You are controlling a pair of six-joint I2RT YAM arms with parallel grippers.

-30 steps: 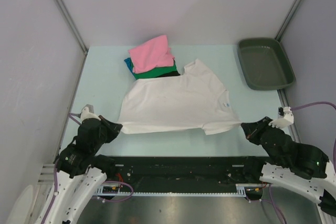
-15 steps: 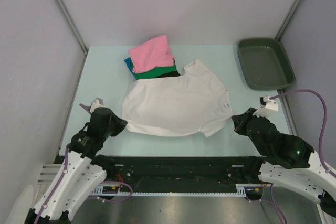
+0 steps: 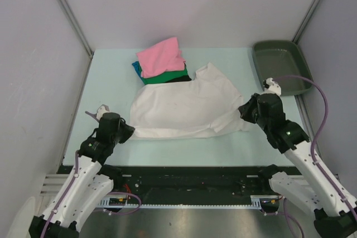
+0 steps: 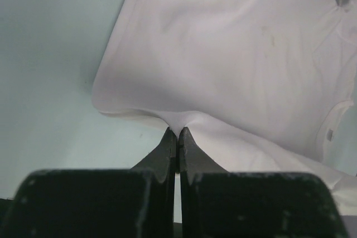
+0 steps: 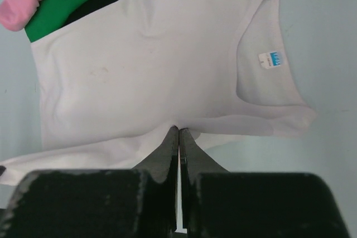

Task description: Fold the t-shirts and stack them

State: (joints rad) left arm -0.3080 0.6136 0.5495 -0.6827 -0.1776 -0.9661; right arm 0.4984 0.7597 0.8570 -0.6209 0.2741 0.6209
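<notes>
A large white t-shirt lies spread on the pale table, partly doubled over along its near edge. My left gripper is shut on its near left edge, seen pinched in the left wrist view. My right gripper is shut on its right side near the collar, seen pinched in the right wrist view; a blue label shows inside the collar. Behind the shirt sits a stack with a pink shirt on top, over green, teal-blue and black ones.
A dark grey-green tray stands at the back right corner of the table. Grey walls with metal posts close in the left, back and right. The black base rail runs along the near edge.
Both grippers have moved away from the near edge with the white shirt's edge in them, the right one farthest. The shirt's near part has folded over towards the back.
</notes>
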